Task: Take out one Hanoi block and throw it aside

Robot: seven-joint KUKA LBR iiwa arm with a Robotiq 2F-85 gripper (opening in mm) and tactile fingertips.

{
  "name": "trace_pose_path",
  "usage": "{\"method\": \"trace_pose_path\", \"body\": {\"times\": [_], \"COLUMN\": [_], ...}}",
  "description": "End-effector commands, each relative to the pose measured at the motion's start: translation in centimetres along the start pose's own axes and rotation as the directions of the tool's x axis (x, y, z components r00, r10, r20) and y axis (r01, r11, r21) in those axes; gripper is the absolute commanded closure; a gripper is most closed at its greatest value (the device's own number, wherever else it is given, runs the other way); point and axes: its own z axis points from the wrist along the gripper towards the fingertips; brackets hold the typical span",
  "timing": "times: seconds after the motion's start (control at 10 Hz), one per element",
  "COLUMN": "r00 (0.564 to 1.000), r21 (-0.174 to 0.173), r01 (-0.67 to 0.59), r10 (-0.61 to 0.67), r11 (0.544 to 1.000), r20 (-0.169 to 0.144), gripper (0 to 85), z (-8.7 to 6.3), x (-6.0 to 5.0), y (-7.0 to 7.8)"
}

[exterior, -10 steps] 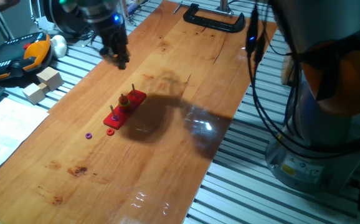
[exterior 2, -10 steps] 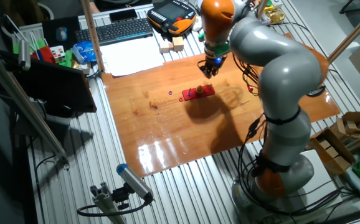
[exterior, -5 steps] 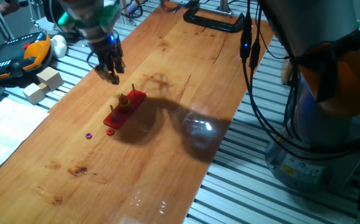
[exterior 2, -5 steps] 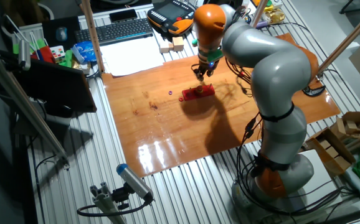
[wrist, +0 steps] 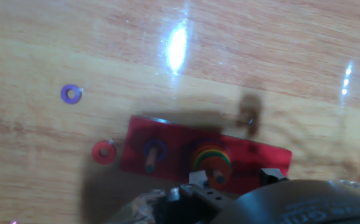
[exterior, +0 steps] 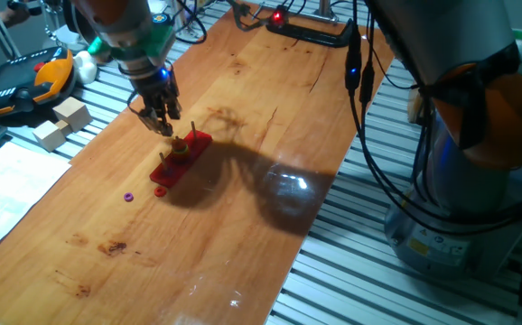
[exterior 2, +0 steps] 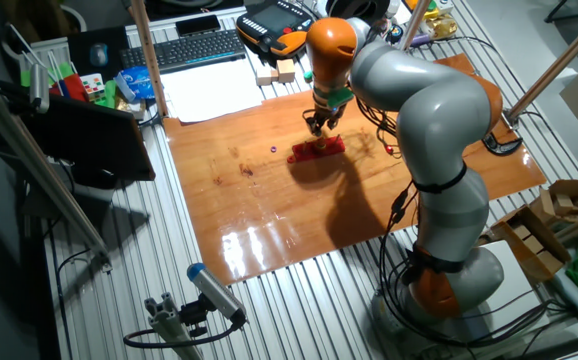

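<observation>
The orange-red Hanoi ring (wrist: 103, 152) lies flat on the tabletop (wrist: 279, 68), just off the 9 o'clock end of the red pegged base (wrist: 167, 146). The tool (exterior: 160, 120), empty, its spread unclear, hangs near the base's other end; earlier it stood farther off and higher.

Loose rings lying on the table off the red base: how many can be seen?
2. A purple ring lies apart, farther from the base. An orange-red ring lies just beside the base's end. Others sit on pegs; the hand may hide more.
</observation>
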Motion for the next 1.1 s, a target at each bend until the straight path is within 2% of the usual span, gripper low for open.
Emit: {"method": "trace_pose_path", "body": {"times": [0.0,0.4,1.0], "r00": [1.000,1.000,1.000], "r21": [-0.007,-0.025,-0.032], "r01": [0.000,0.008,0.014], "r10": [0.000,-0.008,-0.014], "r11": [1.000,1.000,0.999], "r20": [-0.002,0.006,0.006], "gripper": [36.0,35.3,35.3], "z": [0.3,1.9,3.4], "x": [0.0,-0.1,0.0], "y": [0.2,0.2,0.3]}}
